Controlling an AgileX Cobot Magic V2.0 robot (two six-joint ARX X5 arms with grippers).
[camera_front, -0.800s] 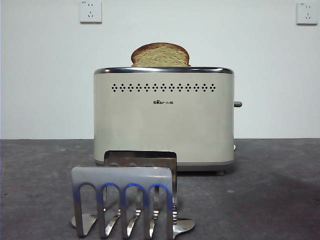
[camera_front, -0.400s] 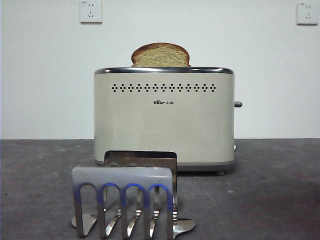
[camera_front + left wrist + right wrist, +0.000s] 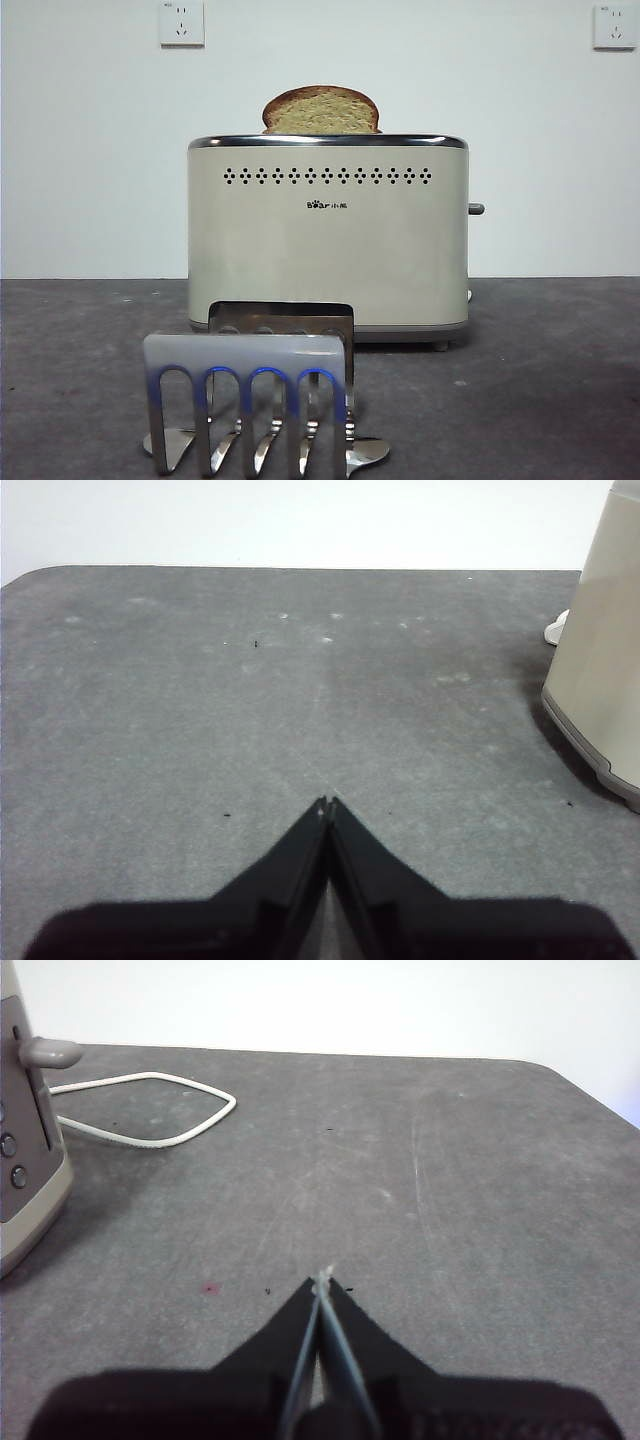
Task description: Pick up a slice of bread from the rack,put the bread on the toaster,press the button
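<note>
The slice of bread (image 3: 321, 110) stands in the top slot of the cream toaster (image 3: 328, 240), its domed crust showing above the chrome rim. The dark grey button (image 3: 476, 209) sticks out of the toaster's right narrow side; in the right wrist view the button (image 3: 50, 1053) shows as a grey lever high on that side. The steel rack (image 3: 250, 395) stands in front of the toaster with no bread in its slots. My left gripper (image 3: 327, 803) is shut over bare table beside the toaster (image 3: 605, 670). My right gripper (image 3: 322, 1278) is shut over bare table, off the toaster's button side.
A white power cord (image 3: 150, 1110) loops on the grey table behind the toaster (image 3: 25, 1150). Two wall sockets (image 3: 181, 22) sit high on the white wall. Small round knobs (image 3: 12, 1160) line the toaster's narrow side below the lever.
</note>
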